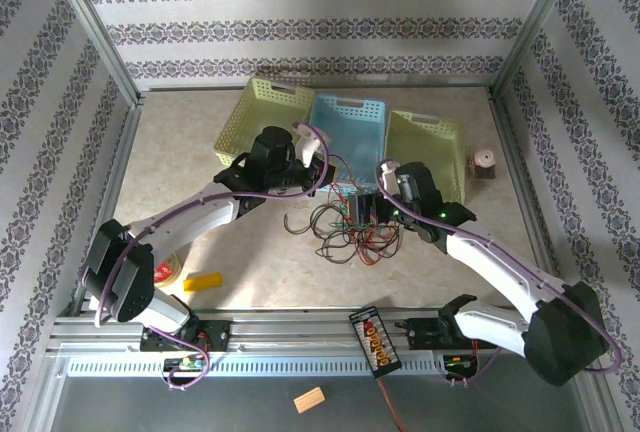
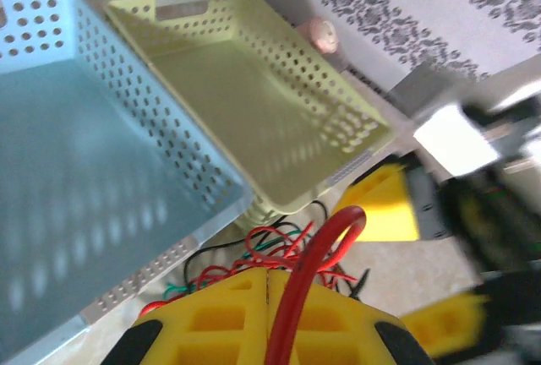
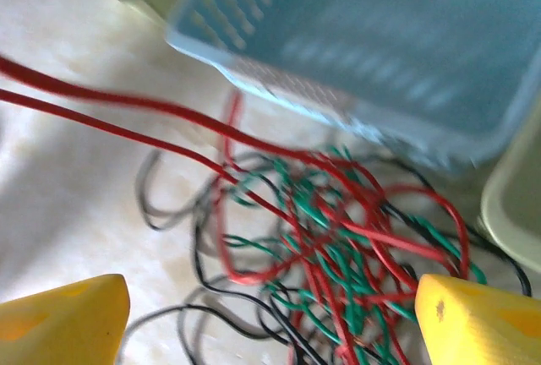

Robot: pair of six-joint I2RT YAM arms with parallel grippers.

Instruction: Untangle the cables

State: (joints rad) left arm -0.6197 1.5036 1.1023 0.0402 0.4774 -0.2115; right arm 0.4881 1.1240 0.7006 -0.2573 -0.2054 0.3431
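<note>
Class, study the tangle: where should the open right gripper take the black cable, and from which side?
Take the black cable at its outer loop, lying alone on the table left of the tangle in the right wrist view. Probably from above, right gripper straddling it; further in, other strands cross it.

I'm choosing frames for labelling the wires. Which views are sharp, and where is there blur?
Top external: sharp, evenly lit, the cables small but distinct. Left wrist: soft, its right side smeared; the red cable pinched in the left end effector reads clearest. Right wrist: motion-blurred, the blue basket streaked, yet red, green and black strands are separable.
</note>
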